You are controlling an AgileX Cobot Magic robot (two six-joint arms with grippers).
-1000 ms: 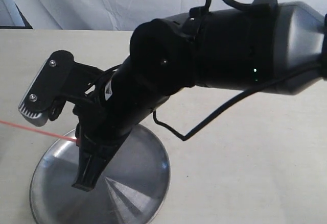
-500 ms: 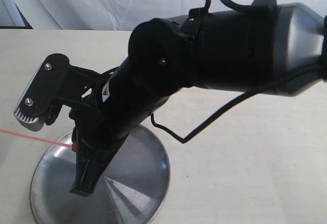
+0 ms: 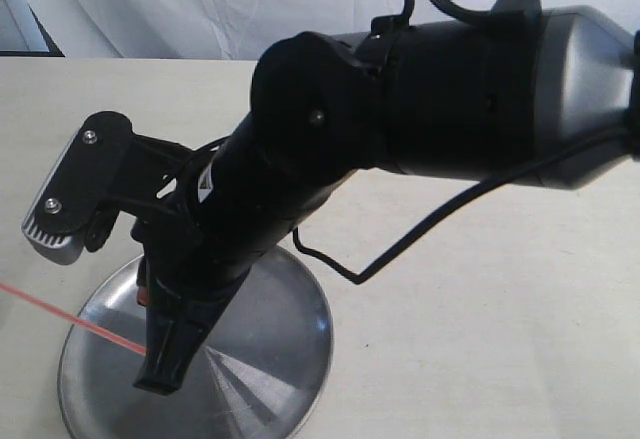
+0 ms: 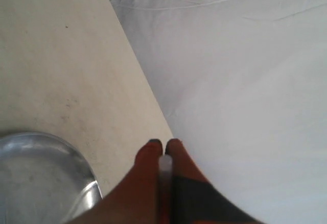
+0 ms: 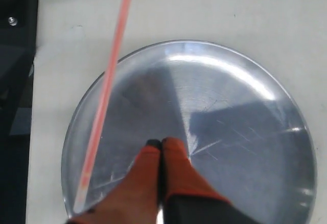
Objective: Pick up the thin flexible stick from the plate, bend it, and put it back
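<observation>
STICK: thin flexible stick (image 5: 104,101) runs straight, just beside your right claw (image 5: 161,145), one end over the plate (image 5: 265,147) beneath it | CLAWS: right pinched shut, nothing between its pads; left claw (image 4: 163,145) shut too, something pale in its pinch, can't tell what | PROGRESS: no bend yet, I'd say; bending and return remain | AROUND: white cloth (image 4: 245,81) beyond left claw; right arm (image 3: 330,159) hides part of the plate.

The plate (image 3: 290,329) sits on the table (image 3: 480,339), front left. The right gripper (image 3: 158,379) hangs over its left half; the thin flexible stick (image 3: 70,317) slants across its left rim, out leftward.
</observation>
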